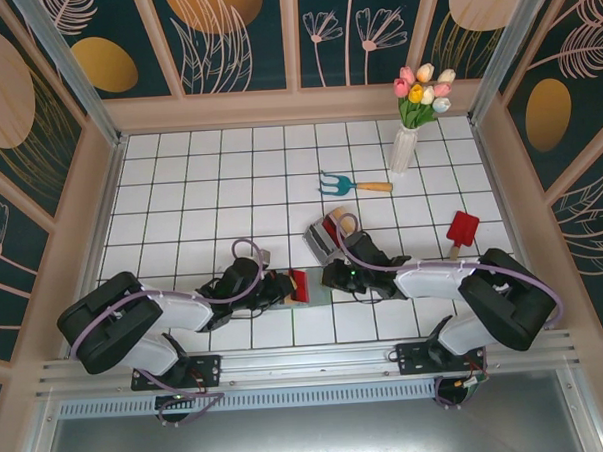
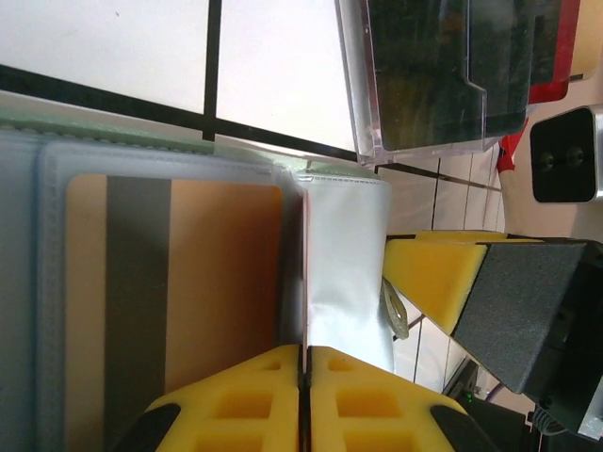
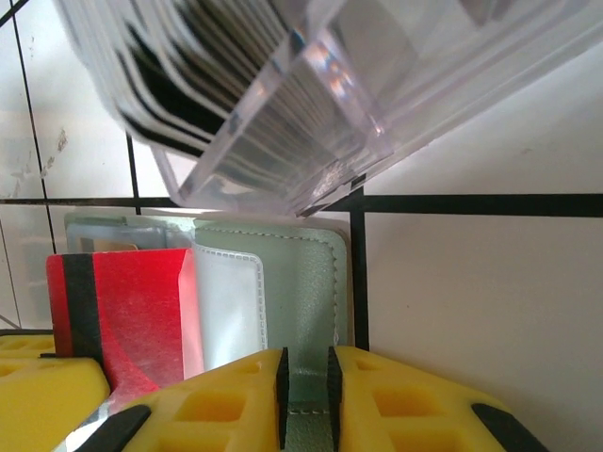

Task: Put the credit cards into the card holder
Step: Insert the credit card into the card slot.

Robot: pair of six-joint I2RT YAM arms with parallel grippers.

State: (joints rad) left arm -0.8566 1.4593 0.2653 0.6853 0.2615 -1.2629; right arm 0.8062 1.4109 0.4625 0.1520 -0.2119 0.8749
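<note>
Card holder [image 3: 301, 273] is lying open on the white tiled surface [image 1: 210, 190], right at the near edge between the two arms, sage green outside with clear sleeves inside. The right hand [image 3: 306, 363] has its yellow fingers slightly apart over the green edge flap. The left hand [image 2: 303, 363] is clamped on a red card [image 3: 122, 311], which it holds on edge over the open sleeves; from the left wrist you only see it as a thin red line between the pads. One sleeve already has a beige card [image 2: 217, 273] with a dark stripe tucked in. Just beyond the holder sits a clear tray [image 3: 311, 122] with more striped cards stacked upright in it. The two hands are super close, nearly touching.
</note>
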